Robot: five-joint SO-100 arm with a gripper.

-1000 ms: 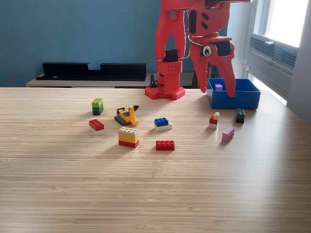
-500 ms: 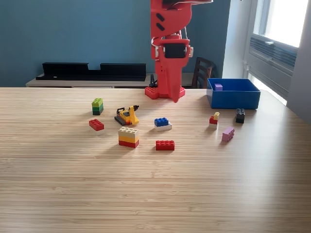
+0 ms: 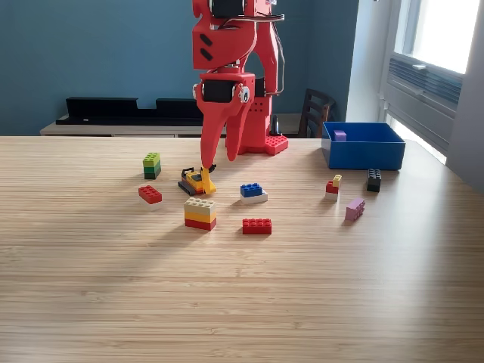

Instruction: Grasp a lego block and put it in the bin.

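Note:
Several lego blocks lie on the wooden table in the exterior view: a green stack (image 3: 152, 165), a red block (image 3: 150, 194), a yellow and black piece (image 3: 197, 181), a tan-yellow-red stack (image 3: 200, 213), a blue-on-white block (image 3: 252, 193), a flat red block (image 3: 257, 225), a small red and yellow one (image 3: 333, 184), a black one (image 3: 373, 179) and a pink one (image 3: 355, 209). The blue bin (image 3: 363, 157) stands at the right with a purple block (image 3: 340, 135) inside. My red gripper (image 3: 218, 159) points down, open and empty, just above and behind the yellow and black piece.
The arm's red base (image 3: 266, 144) sits at the table's back edge. A long black tray (image 3: 144, 111) rests on a shelf behind the table, and a dark chair (image 3: 316, 112) stands behind the bin. A window is at the far right.
The arm has swung from over the bin at the exterior view's right across to the left, and the gripper has come down over the yellow and black piece. The blocks have not moved.

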